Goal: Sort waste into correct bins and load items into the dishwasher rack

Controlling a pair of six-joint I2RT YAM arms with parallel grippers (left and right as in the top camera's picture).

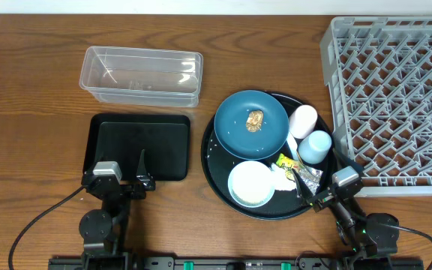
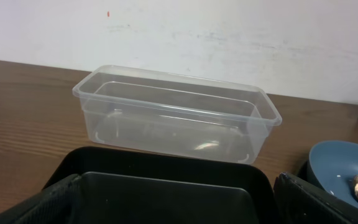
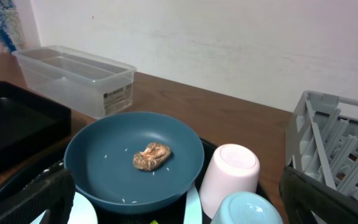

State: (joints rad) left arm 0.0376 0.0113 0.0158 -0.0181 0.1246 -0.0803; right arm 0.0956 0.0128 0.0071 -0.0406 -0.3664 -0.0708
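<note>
On the round black tray [image 1: 210,161] lie the dark-blue plate [image 1: 238,131] with a brown lump [image 3: 151,156] and rice grains, a white bowl [image 1: 251,183], an upturned white cup [image 3: 230,171], a light-blue cup [image 1: 315,146], a yellow-green wrapper [image 1: 286,161], foil [image 1: 311,175] and tissue [image 1: 281,177]. The clear tub [image 2: 176,115] stands behind the black rectangular tray [image 1: 160,146]. The grey dishwasher rack [image 1: 396,97] is at the right. My left gripper [image 1: 115,161] hangs open over the rectangular tray's near edge. My right gripper [image 1: 321,166] is open over the round tray's near right, holding nothing.
Bare wooden table lies left of the tub and between the two black trays. A pale wall [image 2: 229,37] rises behind the table. The rack's near corner [image 3: 303,124] stands close to my right gripper's outer finger [image 3: 328,193].
</note>
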